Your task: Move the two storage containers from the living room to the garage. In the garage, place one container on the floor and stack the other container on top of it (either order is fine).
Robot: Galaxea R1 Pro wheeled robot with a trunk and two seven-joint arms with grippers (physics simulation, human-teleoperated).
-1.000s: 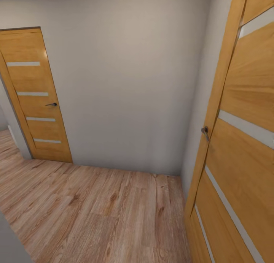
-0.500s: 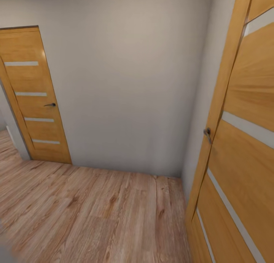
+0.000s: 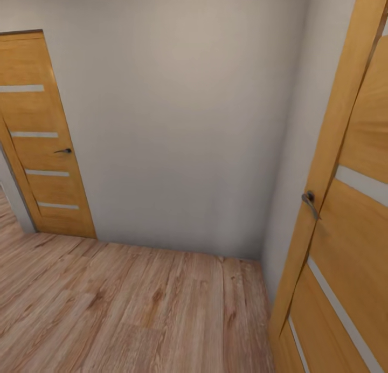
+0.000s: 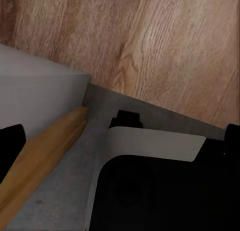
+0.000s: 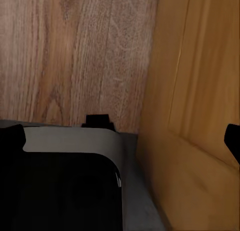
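Observation:
The two storage containers are out of view. I am in a hallway with light wood-plank flooring (image 3: 134,308) and a pale grey wall (image 3: 183,125) ahead. My left gripper (image 4: 120,146) hangs open above my own black and white base (image 4: 155,186); its dark fingertips (image 4: 10,146) sit far apart with nothing between them. My right gripper (image 5: 120,141) is open too and empty. One of its fingertips (image 5: 232,141) lies against a wooden door panel (image 5: 200,106).
A shut wooden door (image 3: 37,141) with a lever handle (image 3: 63,151) stands at the far left. A second wooden door (image 3: 350,216) with a handle (image 3: 309,201) is very close on my right. A wooden strip (image 4: 40,161) and a grey wall corner (image 4: 35,96) lie by my base.
The whole head view has shifted: the wall ahead looks nearer, the left door has slid left and the right door further right. This is the camera moving, not the doors.

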